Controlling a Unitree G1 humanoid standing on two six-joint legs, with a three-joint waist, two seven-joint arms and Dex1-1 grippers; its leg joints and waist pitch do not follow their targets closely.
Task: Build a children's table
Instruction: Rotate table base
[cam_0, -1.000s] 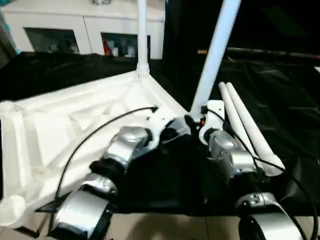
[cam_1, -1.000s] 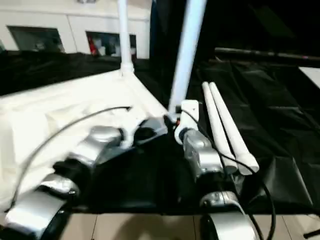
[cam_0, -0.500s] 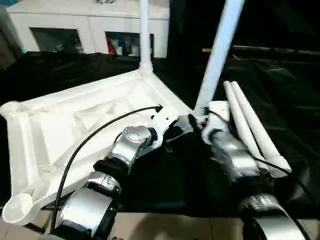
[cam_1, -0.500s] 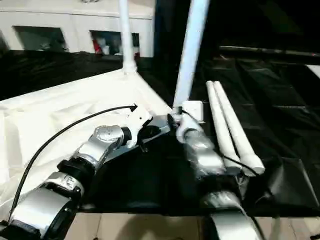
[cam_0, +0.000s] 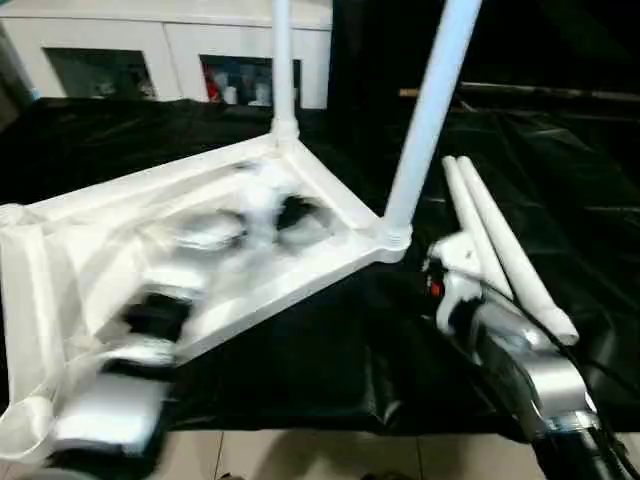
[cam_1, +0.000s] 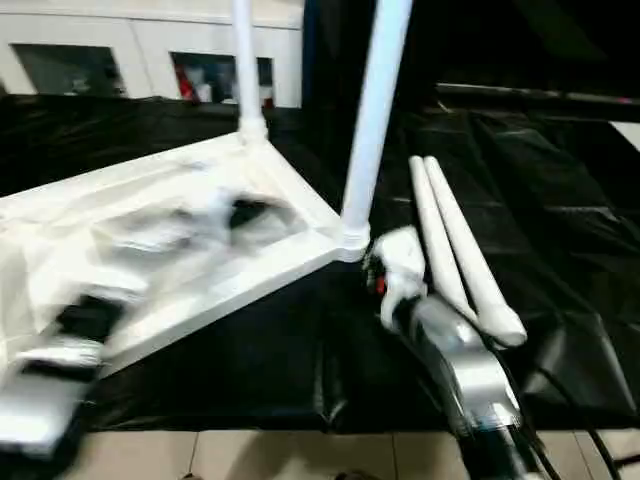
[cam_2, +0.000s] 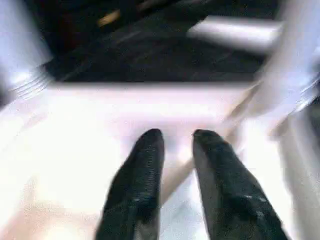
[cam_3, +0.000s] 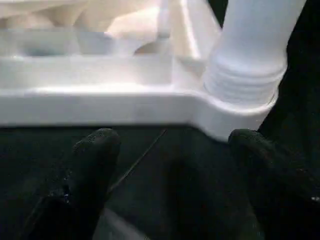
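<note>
The children's table top (cam_0: 90, 230) lies upside down on the black cover. One white leg (cam_0: 282, 60) stands upright in its far corner socket, and a second leg (cam_0: 425, 110) stands in the near right corner socket (cam_3: 240, 85). Two loose legs (cam_0: 500, 250) lie side by side to the right. My left arm (cam_0: 170, 290) is blurred over the table top; my left gripper (cam_2: 177, 137) hovers above the white underside, fingers slightly apart with nothing between them. My right gripper (cam_3: 172, 137) is open wide and empty, a short way back from the near right corner.
The black-covered work table (cam_0: 330, 350) ends at a front edge with pale floor tiles (cam_0: 300, 455) below. A white cabinet (cam_0: 160, 50) with glass doors stands behind. The right forearm (cam_0: 520, 360) lies beside the loose legs.
My left gripper has left the near right corner, swung left over the table top and parted its fingers. My right gripper has drawn back from the upright leg's base.
</note>
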